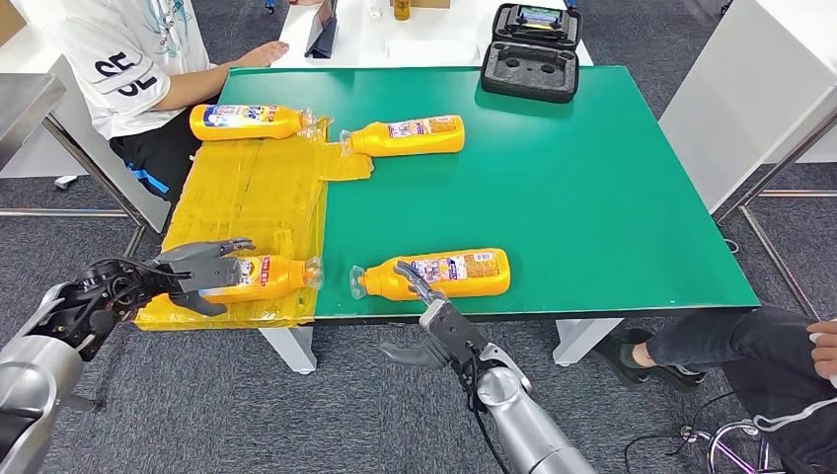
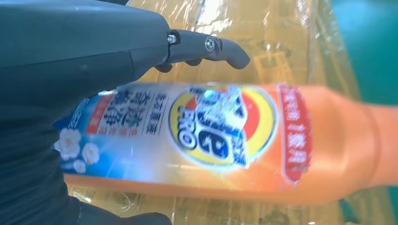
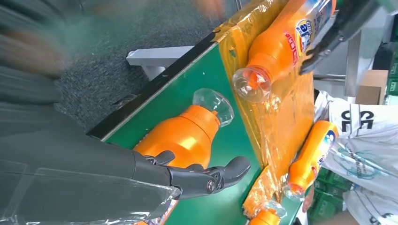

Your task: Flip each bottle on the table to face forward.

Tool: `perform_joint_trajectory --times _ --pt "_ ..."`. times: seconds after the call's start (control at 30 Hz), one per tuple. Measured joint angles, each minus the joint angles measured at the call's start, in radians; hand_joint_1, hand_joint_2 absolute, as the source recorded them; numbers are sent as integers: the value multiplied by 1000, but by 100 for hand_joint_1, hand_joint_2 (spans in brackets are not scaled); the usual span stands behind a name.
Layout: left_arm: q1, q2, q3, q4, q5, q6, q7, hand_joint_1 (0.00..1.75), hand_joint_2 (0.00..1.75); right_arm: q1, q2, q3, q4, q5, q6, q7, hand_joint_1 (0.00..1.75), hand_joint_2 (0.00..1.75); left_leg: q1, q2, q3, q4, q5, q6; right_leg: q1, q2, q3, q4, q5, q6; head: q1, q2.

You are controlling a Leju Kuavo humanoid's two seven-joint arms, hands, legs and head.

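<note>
Between left hand [image 1: 202, 272] fingers lies near-left bottle [image 1: 265, 277].

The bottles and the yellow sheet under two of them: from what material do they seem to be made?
The bottles, like the near left one, look like glossy orange plastic with a clear cap and a shiny printed label that catches glare. The yellow sheet seems to be a mat or board under clear film: it is wrinkled and reflective.
</note>
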Motion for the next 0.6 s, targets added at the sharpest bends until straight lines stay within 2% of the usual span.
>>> perform_joint_trajectory --times 0.17,0.4,0.6 --pt "1 0 0 -27 25 16 -5 0 175 11 0 -5 -4 2 -1 4 0 175 0 0 0 0 0 0 0 0 0 0 0 0 0 0" --pt "12 -22 5 -52 65 96 -18 0 175 19 2 -13 -12 12 -2 7 0 175 0 0 0 0 0 0 0 0 0 0 0 0 0 0" --pt "33 -44 44 -85 191 107 -86 0 175 34 2 -21 -28 21 -4 9 0 175 0 0 0 0 0 0 0 0 -1 0 0 0 0 0"
